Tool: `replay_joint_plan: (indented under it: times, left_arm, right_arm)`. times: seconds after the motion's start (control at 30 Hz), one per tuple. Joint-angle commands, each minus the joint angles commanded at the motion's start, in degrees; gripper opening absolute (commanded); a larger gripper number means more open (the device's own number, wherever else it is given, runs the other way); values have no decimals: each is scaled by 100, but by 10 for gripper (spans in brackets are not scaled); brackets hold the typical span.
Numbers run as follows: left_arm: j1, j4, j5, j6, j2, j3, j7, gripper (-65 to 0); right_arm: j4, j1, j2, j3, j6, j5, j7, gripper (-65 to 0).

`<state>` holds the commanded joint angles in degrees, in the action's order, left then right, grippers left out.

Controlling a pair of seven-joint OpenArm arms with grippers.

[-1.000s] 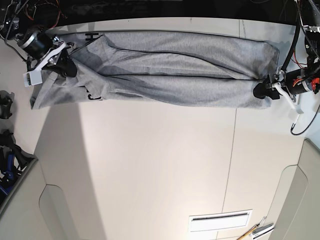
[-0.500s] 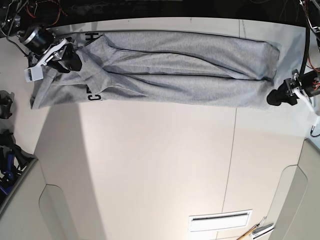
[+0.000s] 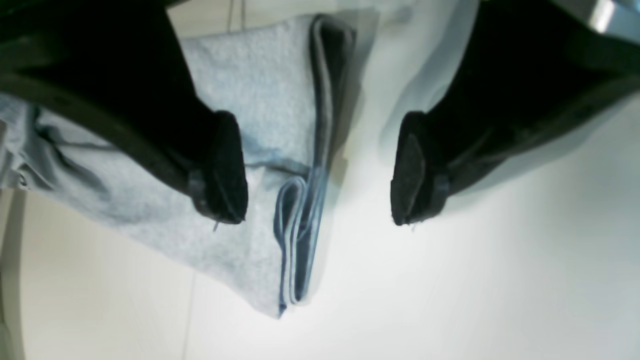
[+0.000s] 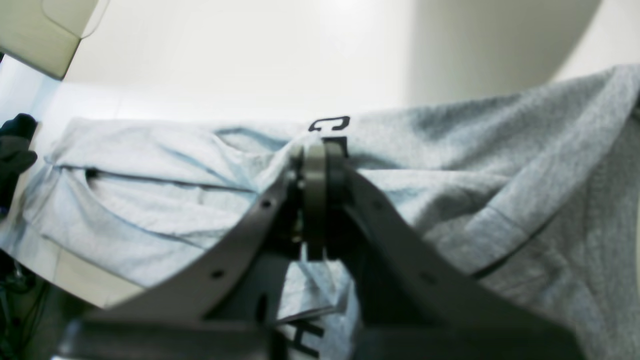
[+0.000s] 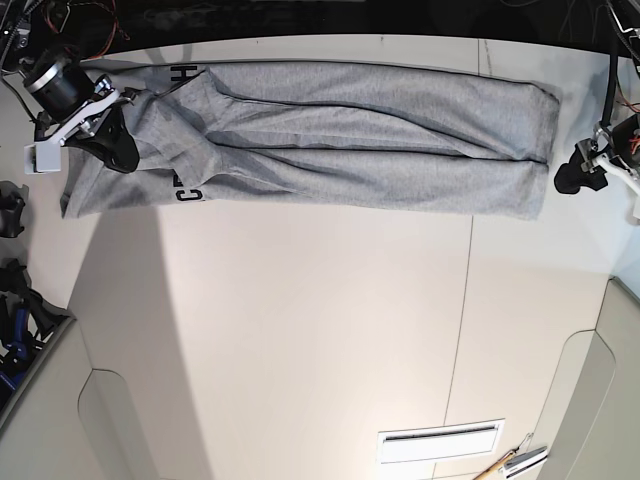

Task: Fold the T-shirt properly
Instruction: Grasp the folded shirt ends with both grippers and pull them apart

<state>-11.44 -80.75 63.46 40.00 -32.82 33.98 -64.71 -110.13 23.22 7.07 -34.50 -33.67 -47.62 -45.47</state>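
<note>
Left gripper point(image 3: 320, 175) hangs wide open over the T-shirt point(image 3: 260, 150), whose layered hem edge lies between its fingers on the pale tabletop point(image 3: 475, 280). Right gripper point(image 4: 315, 200) is closed and empty above grey cloth (black lettering just beyond). From the base view, the T-shirt point(image 5: 340, 140) lies stretched lengthwise, right gripper point(image 5: 115, 145) above it, left gripper point(image 5: 575, 178) just beside it.
</note>
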Motion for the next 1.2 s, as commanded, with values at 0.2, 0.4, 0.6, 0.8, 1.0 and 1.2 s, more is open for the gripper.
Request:
replay_joint_plan:
  times: [0.2, 0.4, 0.6, 0.8, 1.0, 1.2]
  left_arm:
    - [-4, 70, -52, 0, 269, -7, 24, -176]
    - [-129, 101, -103, 0, 286, -289, 44, -176]
    - [-249, 101, -144, 0, 299, -302, 17, -176]
    - [-575, 98, 234, 0, 302, -302, 17, -177]
    - [-573, 98, 365, 0, 299, -376, 17, -178]
    - [-570, 98, 409, 0, 299, -868, 35, -178]
  right_arm:
    - [0, 0, -140, 79, 0, 7, -11, -650]
    - [4, 0, -140, 79, 0, 24, -22, -650]
    - [4, 2, -140, 79, 2, 22, -22, -650]
    - [4, 0, -140, 79, 2, 2, -22, -650]
    - [4, 0, -140, 79, 2, -4, -20, -650]
    - [4, 0, -140, 79, 2, 0, -28, -650]
